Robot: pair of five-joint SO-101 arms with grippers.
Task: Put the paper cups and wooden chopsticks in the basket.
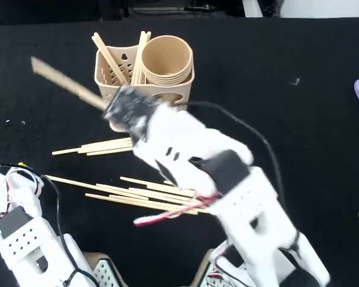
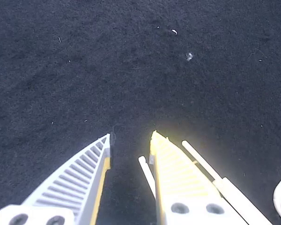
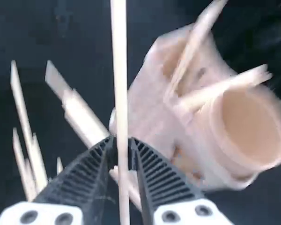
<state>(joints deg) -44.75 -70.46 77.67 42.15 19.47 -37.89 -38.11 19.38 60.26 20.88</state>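
Chopstick clamped in the closed right claw — just beside the basket.

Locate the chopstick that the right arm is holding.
In the high view, the chopstick is clamped in the right gripper, just in front of the basket. Its free end slants toward the picture's upper left.

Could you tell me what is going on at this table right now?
The right arm has its jaws shut on one chopstick, close by the basket. The basket already holds stacked cups and a few other chopsticks. Loose chopsticks lie on the table. The left arm sits at the near edge, jaws open over bare cloth.
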